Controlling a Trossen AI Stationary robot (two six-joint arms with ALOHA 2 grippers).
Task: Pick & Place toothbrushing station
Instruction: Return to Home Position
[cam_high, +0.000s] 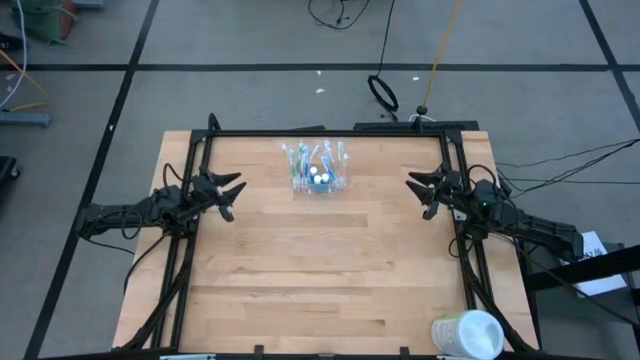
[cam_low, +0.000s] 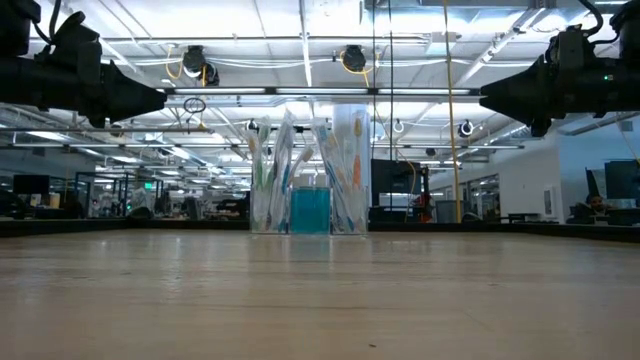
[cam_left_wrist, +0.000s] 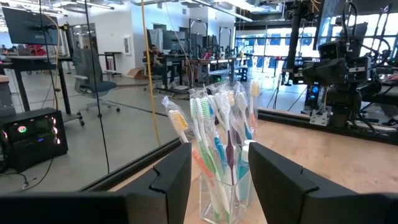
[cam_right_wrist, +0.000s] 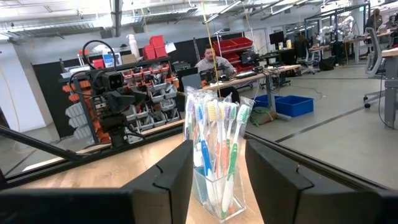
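Left pincer (cam_high: 236, 196) hangs above its side of the surface (cam_high: 320, 280), fingers partly open with nothing between them. Right pincer (cam_high: 418, 197) mirrors it on the opposite side, also partly open and empty. Both point inward. The clear organizer (cam_high: 320, 182) stands between them, ahead of each set of fingertips and well apart from both, toward the surface's far edge. Toothbrushes (cam_left_wrist: 214, 124) are packed into it heads up, fanning out past the rim, with the small blue bottles upright among them.

The load looks top-heavy: tall handles in a small, light container. A light knock high up would likely tip it and scatter the lot. In the low view both pincers sit about level with the brush heads or just above. If either arm swung toward the middle while folding home, rather than drawing straight back, it could clip those heads.

A lesser worry is the white cup (cam_high: 468, 335), which stands upright at the near corner, behind right pincer and beside that arm's base. A link or cable brushing it could knock it off the edge.
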